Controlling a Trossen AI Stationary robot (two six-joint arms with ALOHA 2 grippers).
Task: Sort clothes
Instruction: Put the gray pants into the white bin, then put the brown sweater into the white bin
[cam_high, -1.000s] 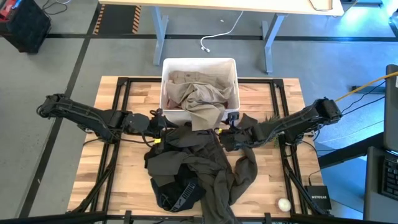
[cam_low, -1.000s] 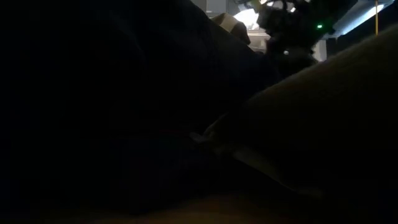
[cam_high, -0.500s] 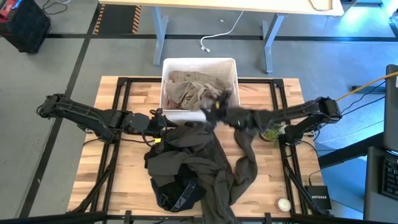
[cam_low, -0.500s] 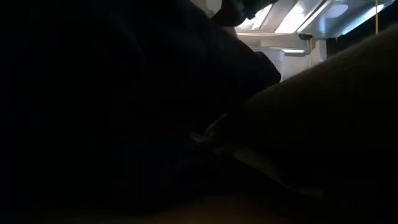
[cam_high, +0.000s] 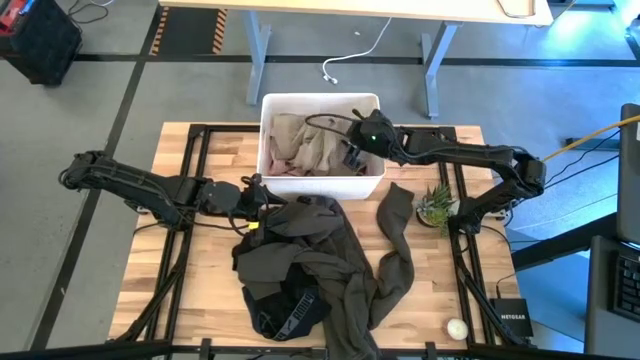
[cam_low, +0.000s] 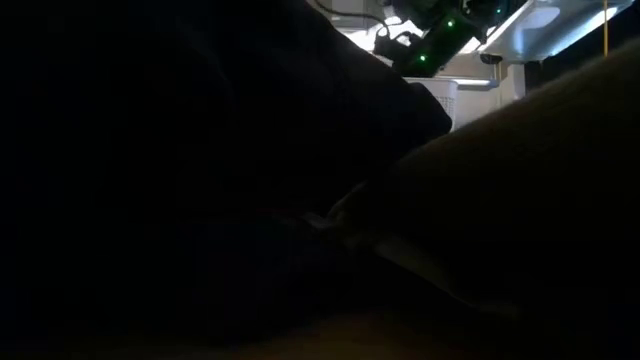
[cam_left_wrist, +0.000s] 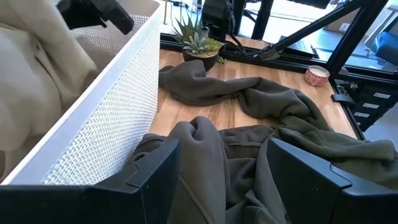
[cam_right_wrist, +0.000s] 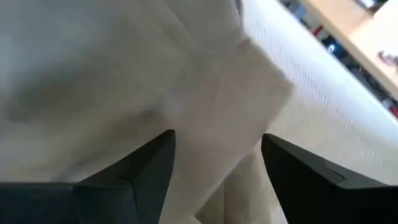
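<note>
While the right gripper (cam_high: 352, 150) hovers spread over the white bin (cam_high: 272, 104), a khaki garment (cam_high: 310, 150) lies inside.

With its fingers (cam_right_wrist: 140, 171) apart and nothing between them, the drop looks done; next it should pull back to the olive-brown garments (cam_high: 315, 265) heaped on the table (cam_high: 190, 290). The left gripper (cam_left_wrist: 217, 171) sits open at that heap's edge by the bin wall.

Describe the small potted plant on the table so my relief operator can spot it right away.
Start at the white bin at the table's far edge, then move toward the right arm's side. Just past the olive garment trailing across the wood stands the potted plant. It is the only green, spiky, upright thing there; everything near it is limp cloth or black frame.
</note>
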